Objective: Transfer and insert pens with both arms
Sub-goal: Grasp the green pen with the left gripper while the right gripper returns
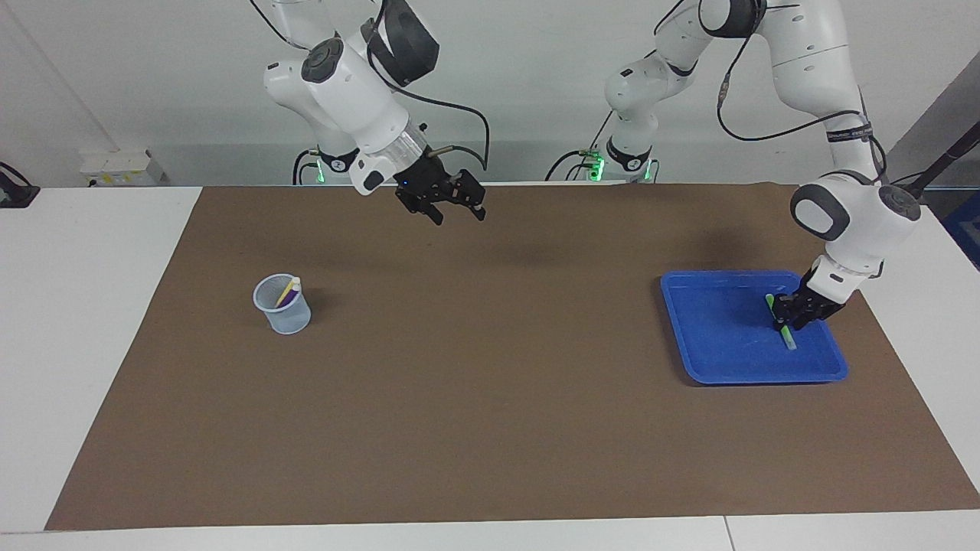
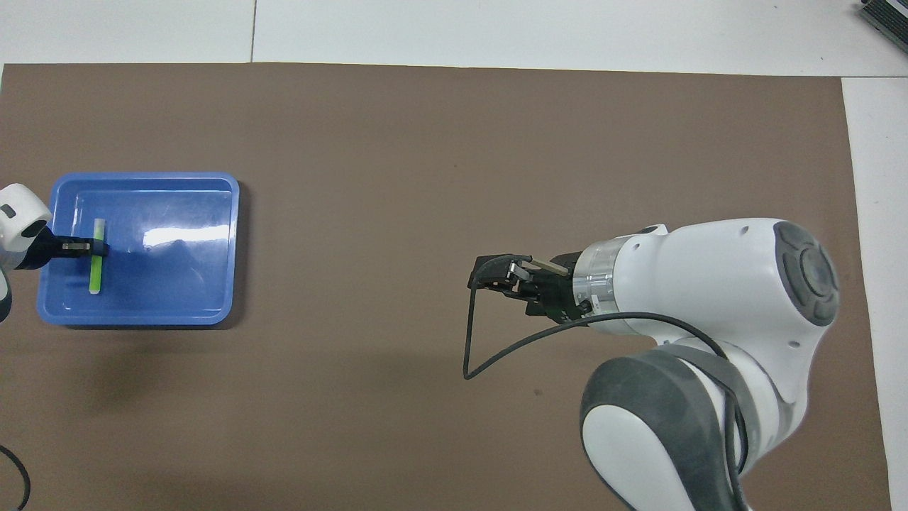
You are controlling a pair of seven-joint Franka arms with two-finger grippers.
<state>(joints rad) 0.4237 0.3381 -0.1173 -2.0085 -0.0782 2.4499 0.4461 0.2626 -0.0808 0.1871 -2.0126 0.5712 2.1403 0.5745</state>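
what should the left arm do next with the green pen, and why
Probably lift it. The left gripper is down in the blue tray around the light green pen, which lies flat on the tray floor; the right gripper hangs open over the mat.

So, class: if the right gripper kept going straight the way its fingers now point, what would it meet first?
The right gripper points down and toward the left arm's end, so probably bare brown mat; depth is unclear.

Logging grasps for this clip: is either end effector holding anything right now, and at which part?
The left end effector is closing around the light green pen near mid-barrel, in the blue tray. The right end effector holds nothing.
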